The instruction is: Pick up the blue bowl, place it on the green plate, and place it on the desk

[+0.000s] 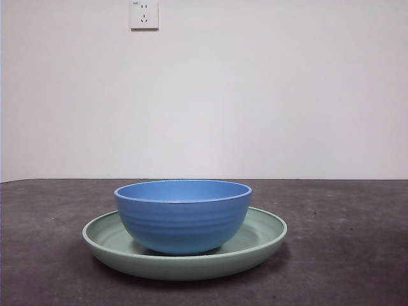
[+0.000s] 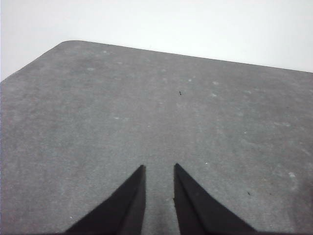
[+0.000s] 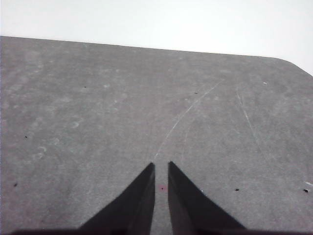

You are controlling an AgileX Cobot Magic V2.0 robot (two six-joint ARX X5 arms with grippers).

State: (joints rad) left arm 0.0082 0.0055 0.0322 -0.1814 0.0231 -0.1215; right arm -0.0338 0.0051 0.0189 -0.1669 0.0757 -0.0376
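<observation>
The blue bowl (image 1: 183,215) stands upright inside the green plate (image 1: 264,237), which rests on the dark desk (image 1: 344,255) in the middle of the front view. Neither gripper shows in the front view. My left gripper (image 2: 160,168) hangs over bare desk with its jaws close together and nothing between them. My right gripper (image 3: 161,164) also hangs over bare desk, its jaws almost touching and empty. Neither wrist view shows the bowl or the plate.
A white wall with a power socket (image 1: 144,14) stands behind the desk. The left wrist view shows a rounded desk corner (image 2: 68,44), and the right wrist view shows another corner (image 3: 288,62).
</observation>
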